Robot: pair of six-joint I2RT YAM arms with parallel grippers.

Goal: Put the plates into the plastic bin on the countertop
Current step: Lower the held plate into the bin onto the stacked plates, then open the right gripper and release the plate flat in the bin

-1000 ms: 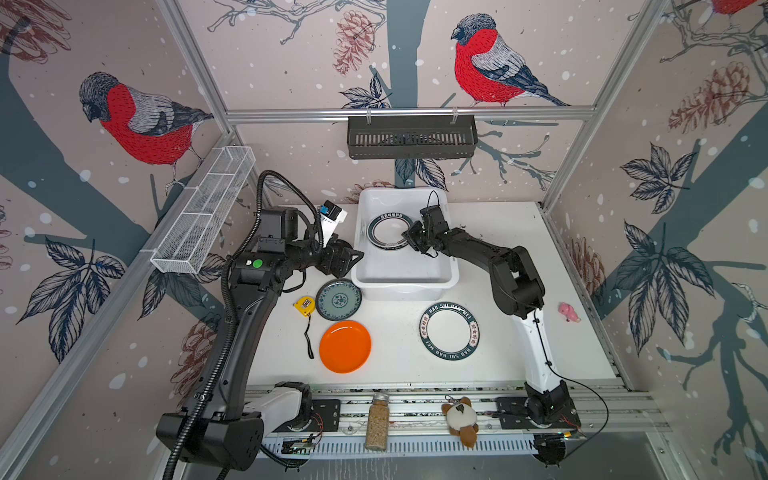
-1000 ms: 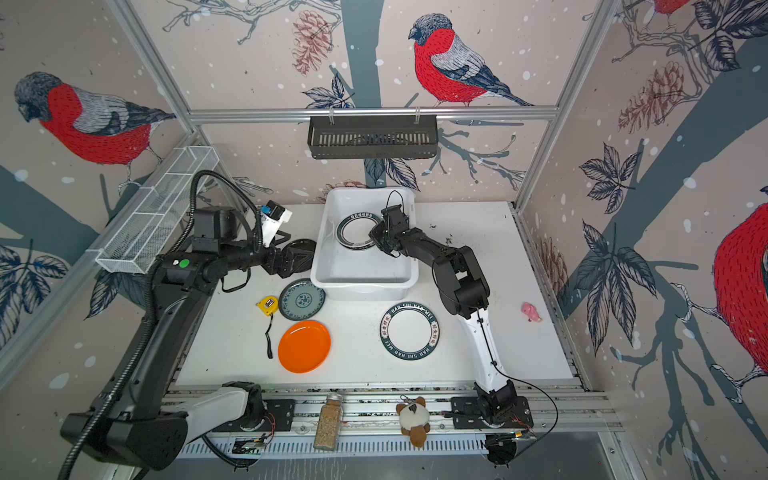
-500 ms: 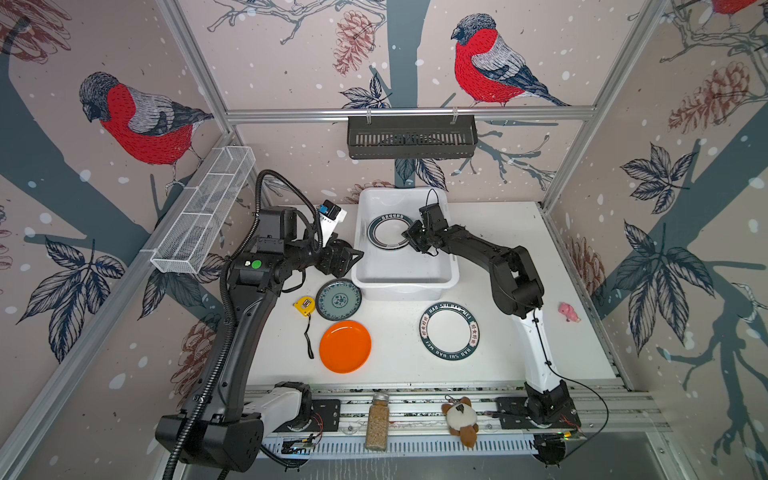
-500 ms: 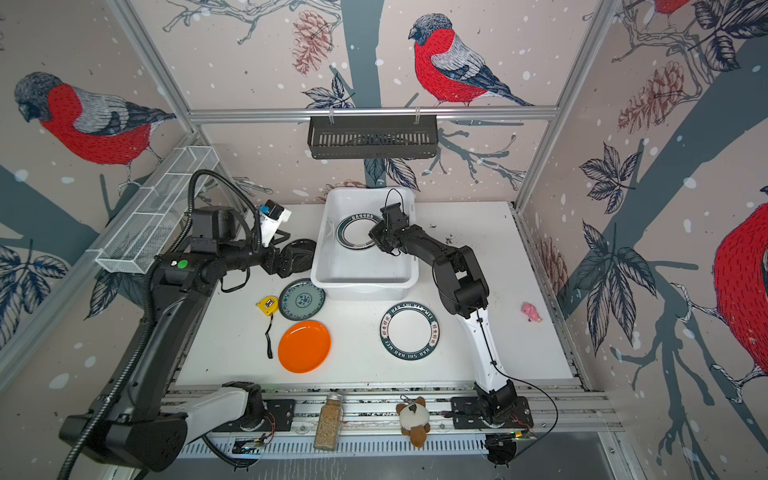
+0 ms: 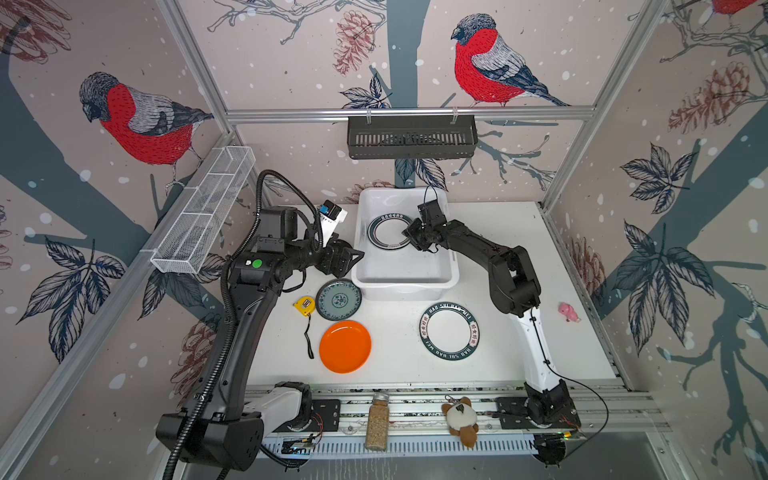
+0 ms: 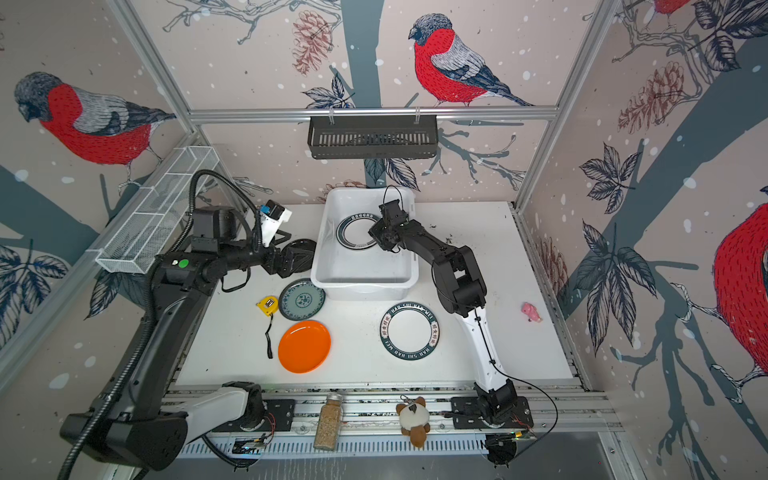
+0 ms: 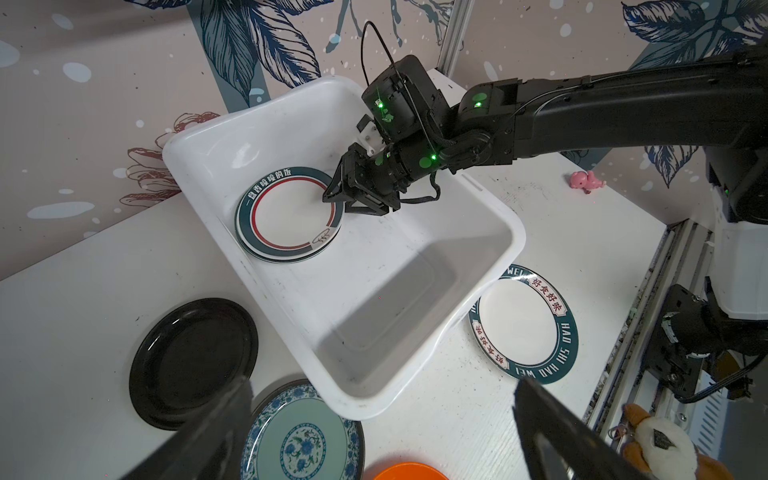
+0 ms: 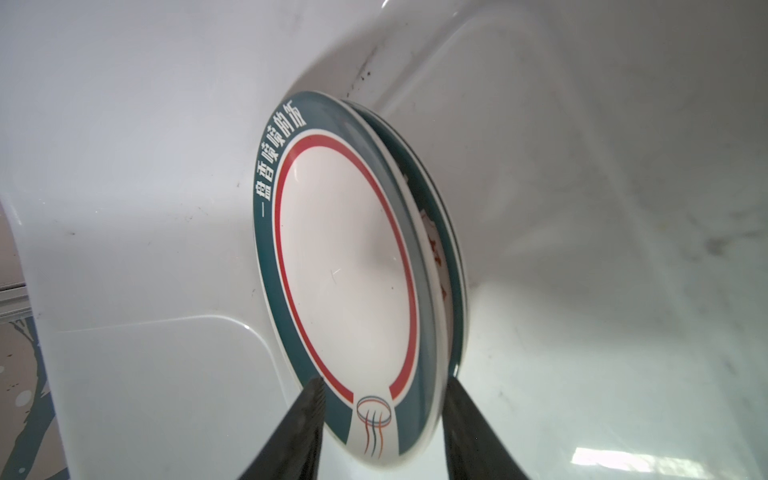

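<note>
In the plastic bin point(image 5: 405, 286) point(image 6: 361, 286) point(image 7: 374, 257) a white plate with a teal lettered rim and red ring point(image 5: 390, 232) point(image 7: 291, 216) point(image 8: 345, 266) lies on another teal-rimmed plate point(image 8: 440, 232). My right gripper point(image 5: 409, 235) point(image 7: 334, 195) point(image 8: 384, 384) is open, its fingers standing apart on either side of the top plate's rim. On the countertop point(image 5: 519, 257) lie a lettered plate point(image 5: 449, 331), an orange plate point(image 5: 345, 346), a floral plate point(image 5: 338, 299) and a black plate point(image 7: 193, 361). My left gripper point(image 5: 351, 259) point(image 7: 382, 384) hangs wide open and empty beside the bin's left wall.
A yellow tape measure point(image 5: 303, 305) lies left of the floral plate. A pink toy point(image 5: 568, 311) sits at the right edge. A black slotted basket point(image 5: 411, 137) hangs at the back, a wire mesh tray point(image 5: 203, 212) on the left rail. A jar point(image 5: 377, 422) and plush toy point(image 5: 459, 417) stand in front.
The right gripper's jaws have spread wider around the plate's rim in the bin. Both arms have stayed almost where they were.
</note>
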